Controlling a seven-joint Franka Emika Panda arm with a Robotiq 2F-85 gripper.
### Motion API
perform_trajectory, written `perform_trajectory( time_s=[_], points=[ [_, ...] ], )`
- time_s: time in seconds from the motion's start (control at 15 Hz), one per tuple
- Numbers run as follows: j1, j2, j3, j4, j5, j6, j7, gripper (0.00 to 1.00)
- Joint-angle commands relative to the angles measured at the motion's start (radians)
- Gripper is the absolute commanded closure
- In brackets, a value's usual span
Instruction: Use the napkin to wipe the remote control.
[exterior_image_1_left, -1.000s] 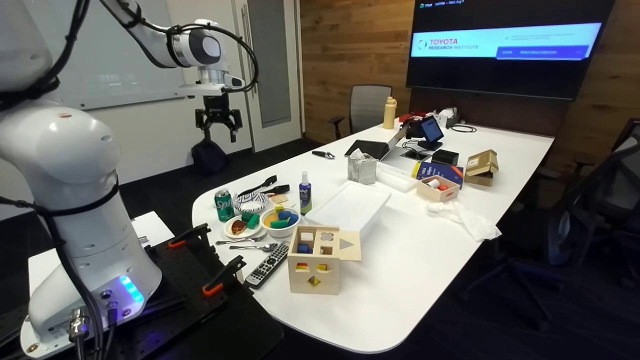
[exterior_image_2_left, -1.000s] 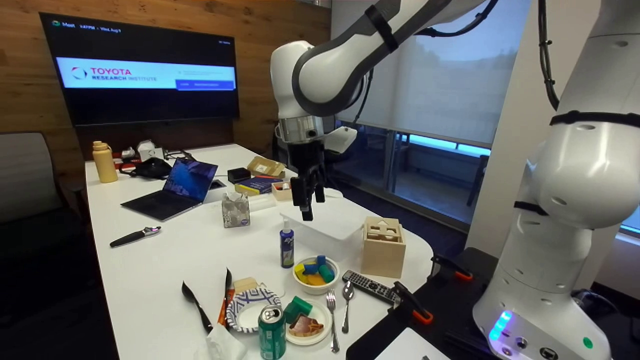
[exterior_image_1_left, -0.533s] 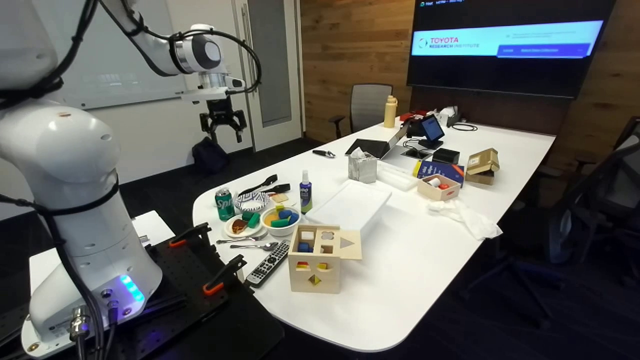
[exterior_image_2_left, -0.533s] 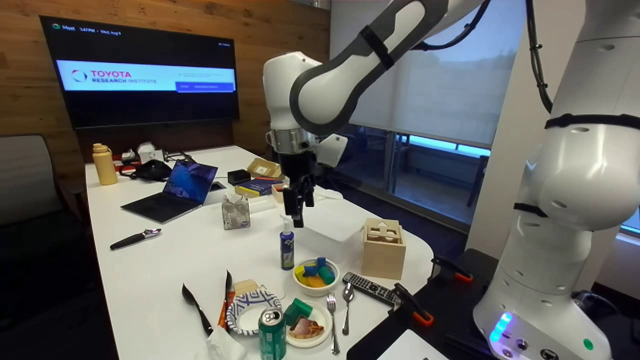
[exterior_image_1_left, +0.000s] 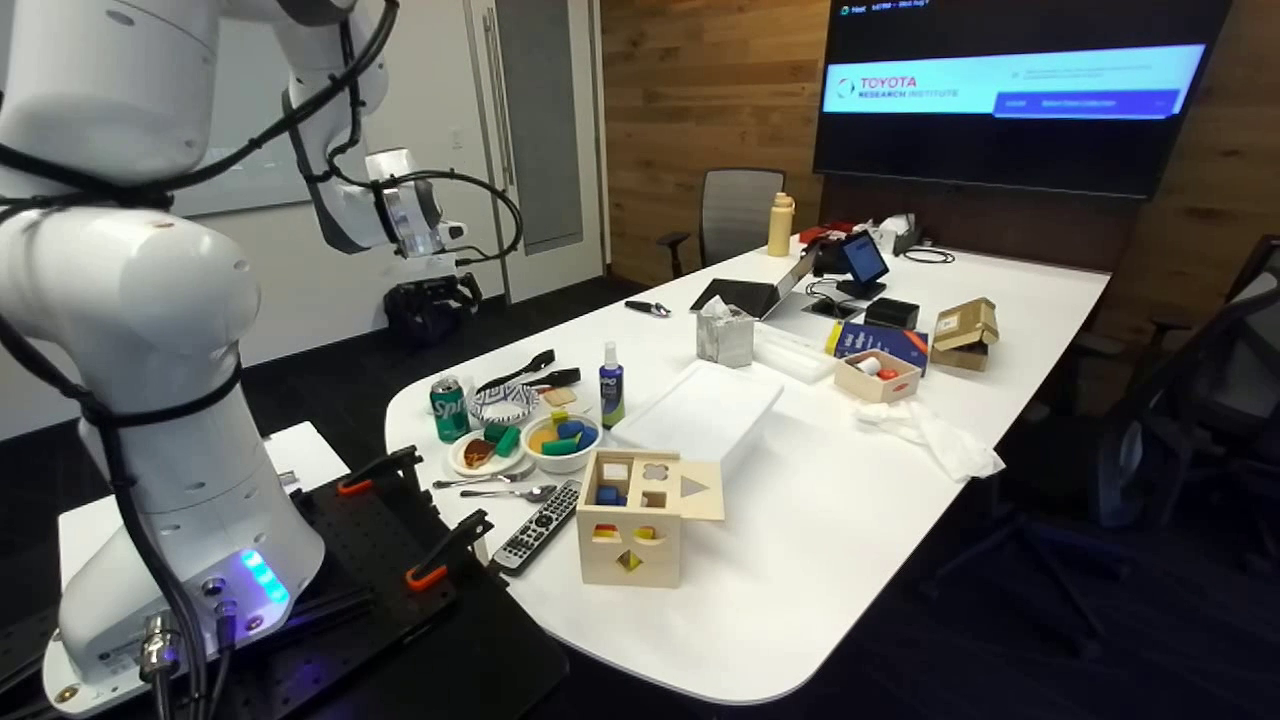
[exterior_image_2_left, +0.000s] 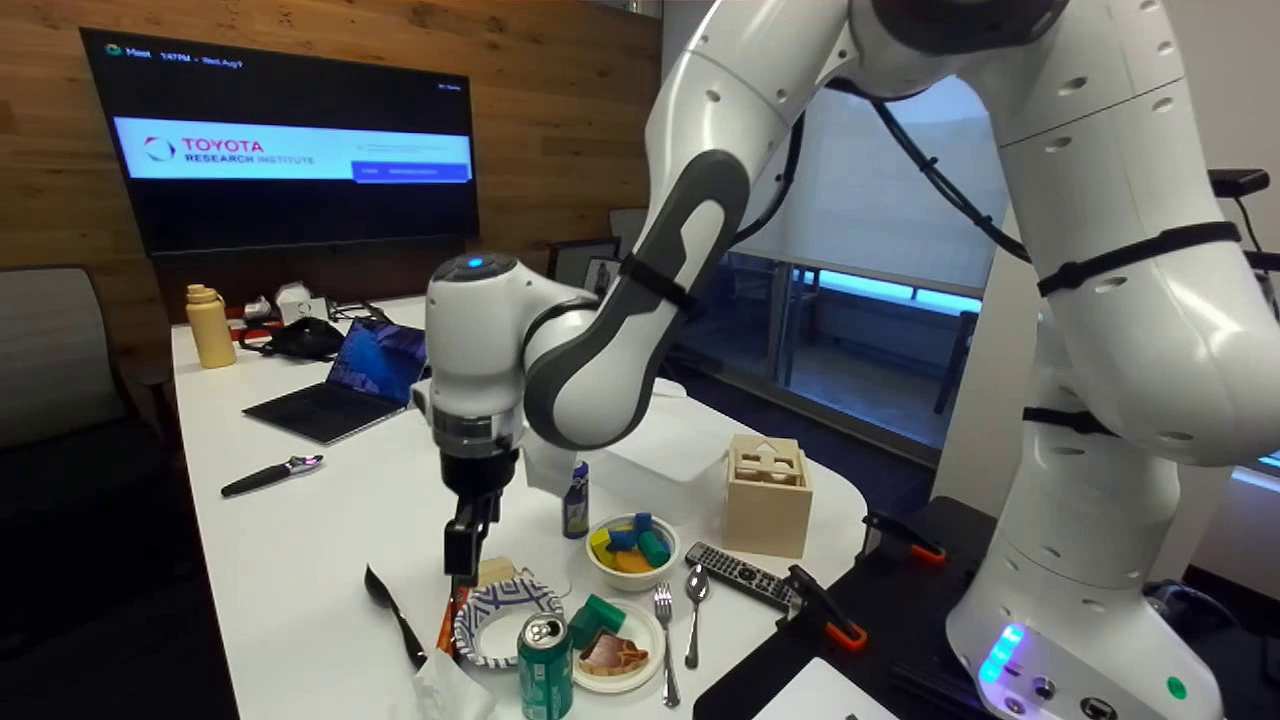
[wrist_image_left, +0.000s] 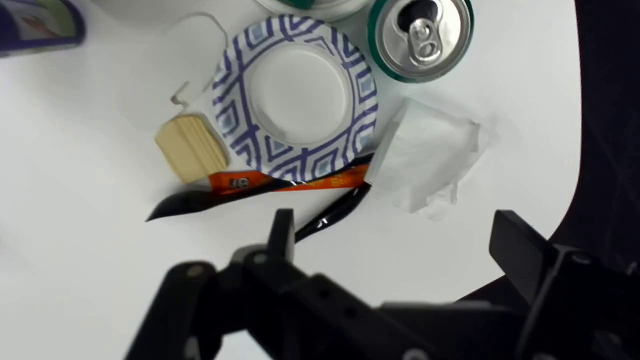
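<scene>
The desk carries the task items, presumably to keep them within reach. The end effector is released: jaws wide apart, nothing between them, directed downward, likely to permit a top-down grasp. In both exterior views the remote control lies flat, keys up, near the desk's edge, a posture judged stable for wiping. The napkin lies rumpled, beyond the jaws and just beside the green can; its raised folds should provide purchase for pinching.
</scene>
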Motion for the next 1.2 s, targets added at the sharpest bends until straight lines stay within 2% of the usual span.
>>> perform_trajectory(
  time_s=[0.0,0.27,0.53,0.87,1.0,1.07,1.13],
  points=[
    [0.097,0.245,-0.042,0.233,0.028,-0.004,-0.057,0.0],
    [0.16,0.482,-0.042,0.467,0.123,-0.062,-0.135,0.0],
    [0.235,0.671,-0.08,0.69,0.207,-0.136,-0.115,0.0],
    [0.366,0.753,-0.189,0.849,0.242,-0.22,0.017,0.0],
    [0.399,0.769,-0.208,0.899,0.248,-0.281,0.046,0.0],
    [0.411,0.779,-0.214,0.926,0.251,-0.306,0.057,0.25],
    [0.423,0.787,-0.219,0.95,0.254,-0.332,0.067,0.26]
  ],
)
